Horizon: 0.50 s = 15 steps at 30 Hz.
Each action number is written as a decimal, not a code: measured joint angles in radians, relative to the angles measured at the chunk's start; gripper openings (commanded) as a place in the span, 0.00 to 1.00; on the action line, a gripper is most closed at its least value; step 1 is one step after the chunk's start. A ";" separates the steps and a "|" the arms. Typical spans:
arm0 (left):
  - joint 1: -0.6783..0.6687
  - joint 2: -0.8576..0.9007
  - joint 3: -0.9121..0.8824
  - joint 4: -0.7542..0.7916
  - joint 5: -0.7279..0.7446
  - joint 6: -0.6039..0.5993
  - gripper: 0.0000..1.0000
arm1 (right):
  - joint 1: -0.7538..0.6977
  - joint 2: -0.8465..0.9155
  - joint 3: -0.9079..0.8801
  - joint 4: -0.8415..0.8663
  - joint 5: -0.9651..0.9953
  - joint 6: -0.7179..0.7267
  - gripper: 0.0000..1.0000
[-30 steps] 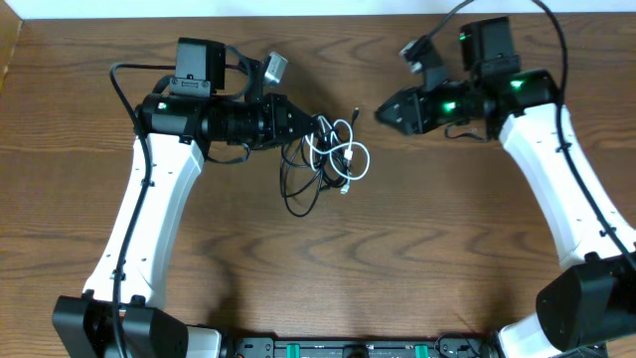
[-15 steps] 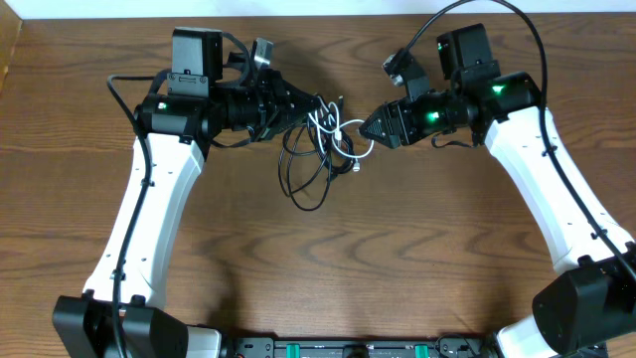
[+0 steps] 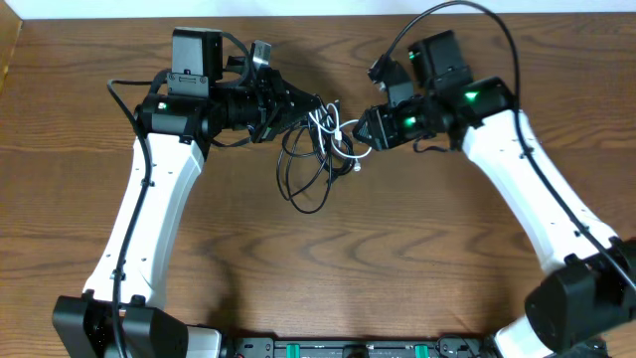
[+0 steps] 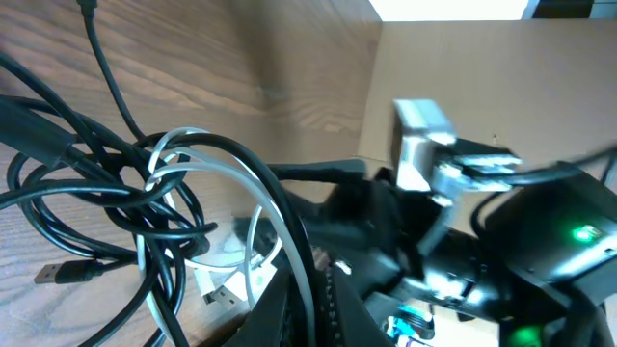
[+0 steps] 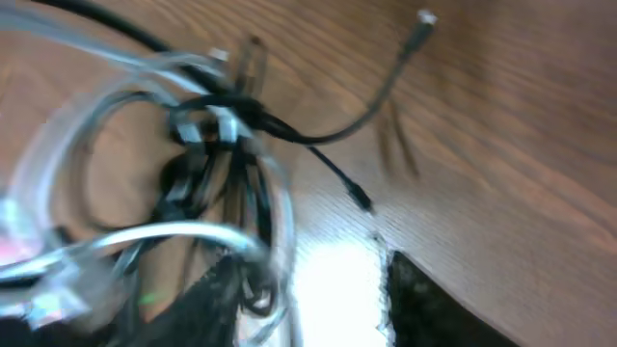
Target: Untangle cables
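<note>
The white cable (image 3: 339, 133) and the thin black cable (image 3: 302, 177) hang tangled between my two grippers. My left gripper (image 3: 320, 107) is shut on the tangle's upper left side. In the left wrist view its jaws (image 4: 313, 294) pinch a strand of the white cable (image 4: 174, 159), with loops of the black cable (image 4: 58, 145) wound through it. My right gripper (image 3: 364, 127) is open at the tangle's right side. In the right wrist view, which is blurred, its fingers (image 5: 318, 299) are spread, with the white cable (image 5: 145, 231) by the left finger and the black cable (image 5: 328, 130) ahead.
The brown wooden table (image 3: 417, 259) lies under both arms. The black cable's lower loop reaches toward the table's middle. Thick black robot wires (image 3: 452, 15) arc over the right arm. A pale wall (image 4: 453, 58) borders the table's far side.
My right gripper has moved left, up to the tangle's right side. My left gripper shifted slightly toward the far edge with the cables in it, then held still.
</note>
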 measured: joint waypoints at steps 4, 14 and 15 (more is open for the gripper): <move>0.000 0.000 0.000 -0.004 -0.027 0.030 0.08 | 0.009 0.038 -0.002 -0.013 0.096 0.063 0.09; -0.025 0.000 -0.001 -0.162 -0.403 0.092 0.08 | -0.065 -0.050 -0.003 -0.089 0.232 0.102 0.01; -0.025 0.000 -0.001 -0.176 -0.445 0.095 0.07 | -0.085 -0.074 -0.003 -0.100 0.260 0.103 0.01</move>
